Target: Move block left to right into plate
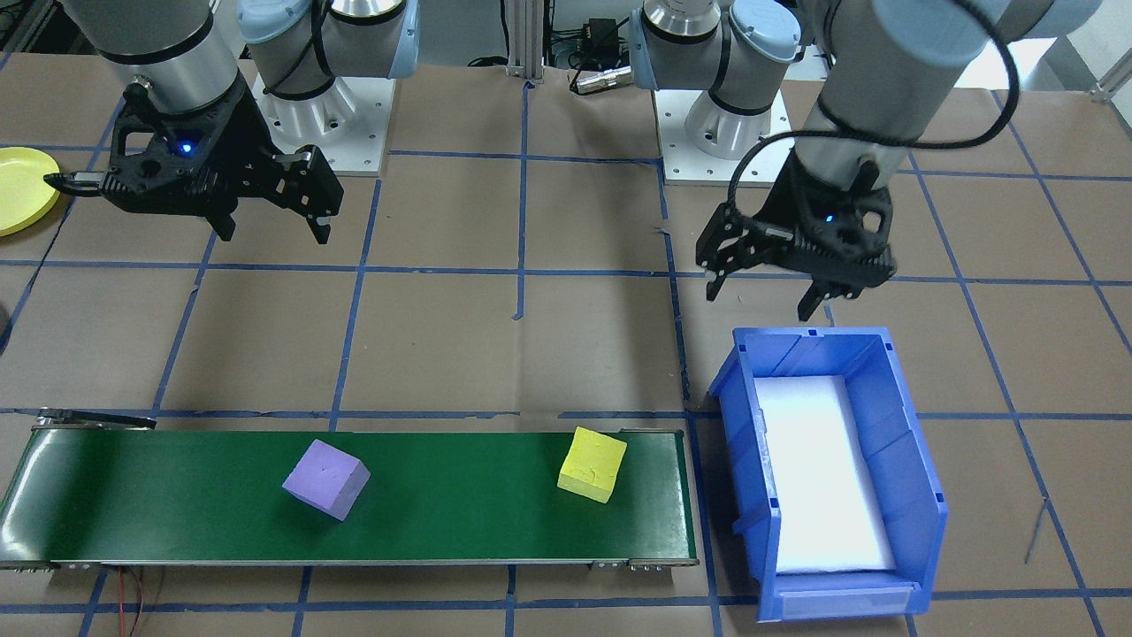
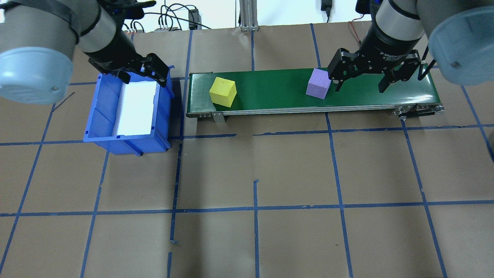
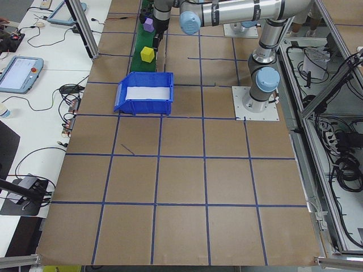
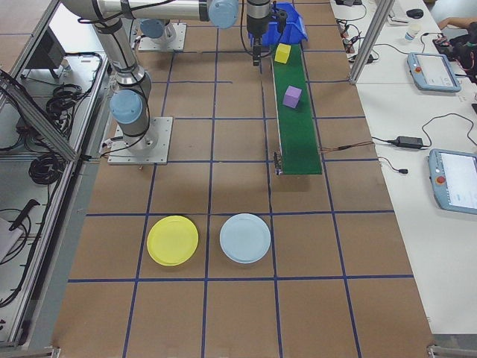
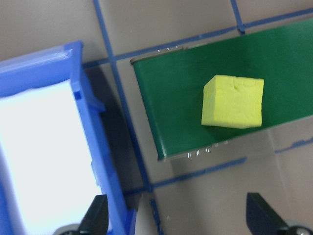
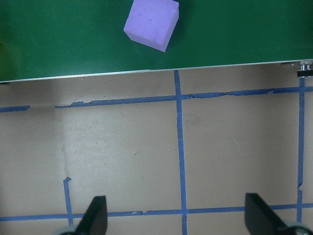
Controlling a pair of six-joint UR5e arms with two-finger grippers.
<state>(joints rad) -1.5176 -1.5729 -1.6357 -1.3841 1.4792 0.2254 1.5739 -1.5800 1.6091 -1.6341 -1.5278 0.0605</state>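
Observation:
Two foam blocks lie on the green conveyor belt (image 1: 177, 504): a yellow block (image 1: 592, 464) near the bin end and a purple block (image 1: 325, 479) further along. My left gripper (image 1: 761, 303) hovers open over the back rim of the blue bin, and the yellow block (image 5: 233, 101) shows ahead of it. My right gripper (image 2: 359, 89) hangs open just right of the purple block (image 2: 318, 88), on the robot's side of the belt, holding nothing. The yellow plate (image 4: 173, 240) lies on the table well beyond the belt's right end; it also shows as the yellow plate (image 1: 18, 190) at the frame edge.
A blue bin (image 2: 100, 116) with a white liner stands off the belt's left end. A light blue plate (image 4: 245, 238) lies beside the yellow one. Blue tape lines grid the brown table. Tablets and cables sit on side benches.

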